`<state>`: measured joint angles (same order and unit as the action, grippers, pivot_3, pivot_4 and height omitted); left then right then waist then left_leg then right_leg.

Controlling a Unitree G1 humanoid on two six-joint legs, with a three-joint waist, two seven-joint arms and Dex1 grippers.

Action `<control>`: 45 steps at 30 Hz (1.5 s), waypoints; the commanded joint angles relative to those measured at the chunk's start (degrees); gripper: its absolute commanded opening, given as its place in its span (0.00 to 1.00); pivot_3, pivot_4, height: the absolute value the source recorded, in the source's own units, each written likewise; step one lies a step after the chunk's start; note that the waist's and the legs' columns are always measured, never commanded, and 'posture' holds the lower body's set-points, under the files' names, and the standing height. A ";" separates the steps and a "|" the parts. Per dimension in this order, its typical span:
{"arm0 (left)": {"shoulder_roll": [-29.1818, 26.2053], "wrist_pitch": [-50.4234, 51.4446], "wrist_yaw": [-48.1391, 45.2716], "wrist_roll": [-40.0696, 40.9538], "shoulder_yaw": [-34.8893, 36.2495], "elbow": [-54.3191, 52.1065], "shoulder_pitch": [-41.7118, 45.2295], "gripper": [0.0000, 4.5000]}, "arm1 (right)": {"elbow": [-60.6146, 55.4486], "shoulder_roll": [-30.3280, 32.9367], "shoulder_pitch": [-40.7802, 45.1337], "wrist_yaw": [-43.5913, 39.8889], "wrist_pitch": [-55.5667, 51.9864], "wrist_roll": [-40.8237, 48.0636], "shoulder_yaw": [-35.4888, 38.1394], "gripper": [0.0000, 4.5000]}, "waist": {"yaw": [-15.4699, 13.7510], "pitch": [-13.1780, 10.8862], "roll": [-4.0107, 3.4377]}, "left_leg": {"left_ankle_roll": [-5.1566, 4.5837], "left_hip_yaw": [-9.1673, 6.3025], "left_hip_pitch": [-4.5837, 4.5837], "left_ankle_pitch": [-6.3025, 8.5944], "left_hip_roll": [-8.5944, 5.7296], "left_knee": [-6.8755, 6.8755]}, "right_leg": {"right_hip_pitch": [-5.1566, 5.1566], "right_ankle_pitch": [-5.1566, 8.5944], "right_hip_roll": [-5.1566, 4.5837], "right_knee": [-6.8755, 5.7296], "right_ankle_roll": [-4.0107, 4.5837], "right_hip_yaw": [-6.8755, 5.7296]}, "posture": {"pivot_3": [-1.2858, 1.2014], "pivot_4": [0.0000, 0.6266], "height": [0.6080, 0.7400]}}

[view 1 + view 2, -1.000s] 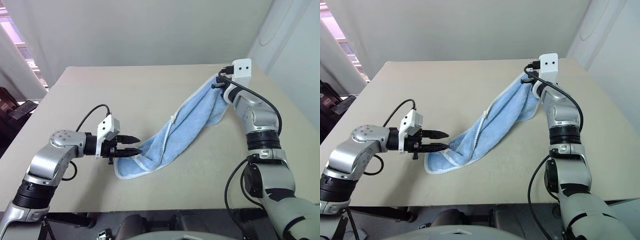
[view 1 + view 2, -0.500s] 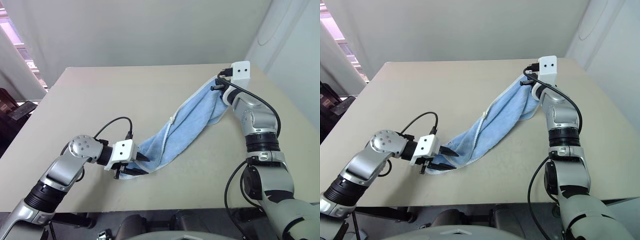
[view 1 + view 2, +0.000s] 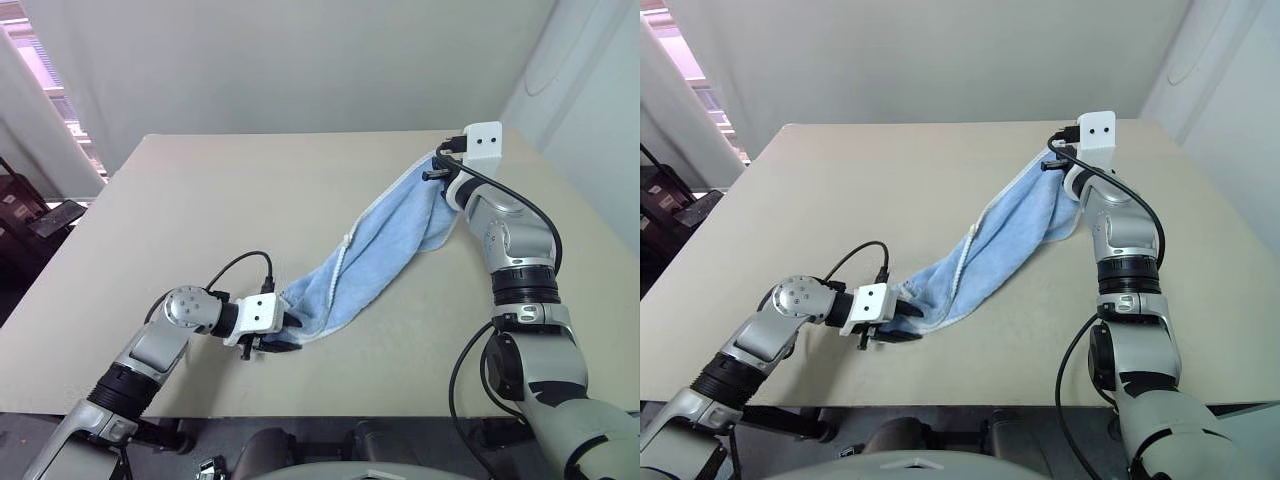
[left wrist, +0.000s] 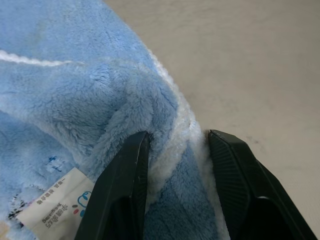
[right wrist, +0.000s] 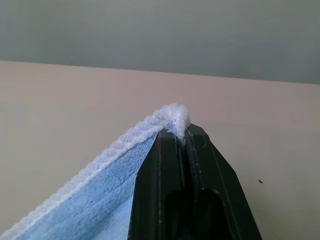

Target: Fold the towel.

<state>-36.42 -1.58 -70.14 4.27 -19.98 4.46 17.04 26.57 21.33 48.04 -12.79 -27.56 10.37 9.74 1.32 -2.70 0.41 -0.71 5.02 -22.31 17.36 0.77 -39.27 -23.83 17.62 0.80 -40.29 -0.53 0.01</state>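
Now the towel [image 3: 375, 250] stretches slantwise over the table [image 3: 200, 200], its far corner lifted and its near end lying on the tabletop. Up there the right gripper [image 5: 182, 135] is pressed together on the white-edged corner. Low at the near end, the left gripper [image 4: 177, 150] straddles a fold of the edging beside the tag [image 4: 55, 202], fingers [image 4: 125, 175] partly spread with cloth between them.

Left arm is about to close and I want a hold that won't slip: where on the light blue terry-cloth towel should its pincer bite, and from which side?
On the near corner of the light blue terry-cloth towel, by the small white tag, across the white stitched edging. Come in low from the robot's left over the beige table. The left pincer already straddles that raised edge, and the right pincer pinches the far corner, so likely a matching hold.
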 commanded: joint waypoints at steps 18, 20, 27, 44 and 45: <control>1.81 12.11 0.90 1.73 1.03 -2.67 2.24 0.00 | -1.48 -0.38 1.31 0.26 1.10 0.33 0.75 0.00 | -0.26 0.01 -0.02 | 0.02 0.00 0.05 -0.09 0.00 0.00 | 0.05 -0.05 0.01 -0.02 0.04 0.00 | 0.52 0.00 0.88; 1.32 13.28 0.08 2.52 1.46 -3.40 2.10 0.00 | -1.64 -0.37 1.22 0.30 1.07 0.31 0.75 0.00 | -0.30 0.01 -0.02 | 0.01 0.00 0.05 -0.09 0.00 -0.01 | 0.06 -0.05 0.01 -0.02 0.04 0.00 | 0.52 0.00 0.88; 0.61 20.87 -1.66 7.54 3.49 -5.44 2.47 0.16 | -1.90 -0.26 1.00 0.07 1.01 0.31 0.66 0.00 | -0.11 0.01 -0.02 | 0.02 -0.01 0.00 -0.09 0.00 0.01 | -0.03 -0.05 0.03 -0.02 0.04 0.00 | 0.52 0.00 0.88; 3.59 21.33 2.42 5.50 0.19 -6.54 3.53 0.30 | -3.20 -0.20 0.13 0.07 0.45 0.03 0.15 0.00 | -0.12 0.01 -0.02 | 0.02 -0.01 -0.03 -0.09 0.00 0.01 | -0.05 -0.05 0.03 -0.02 0.04 0.00 | 0.52 0.00 0.88; 3.48 21.32 2.40 5.25 -0.07 -6.42 3.59 0.30 | -3.25 -0.18 0.12 0.05 0.41 0.03 0.13 0.00 | -0.12 0.01 -0.02 | 0.02 -0.01 -0.03 -0.09 0.00 0.01 | -0.05 -0.05 0.03 -0.02 0.04 0.00 | 0.52 0.00 0.88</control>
<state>-32.46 19.72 -67.51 10.11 -19.75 -1.22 19.02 26.22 21.01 47.32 -12.82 -27.48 10.30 9.53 1.19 -2.69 0.39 -0.69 5.01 -22.34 17.27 0.78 -39.26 -23.88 17.57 0.84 -40.31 -0.48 0.01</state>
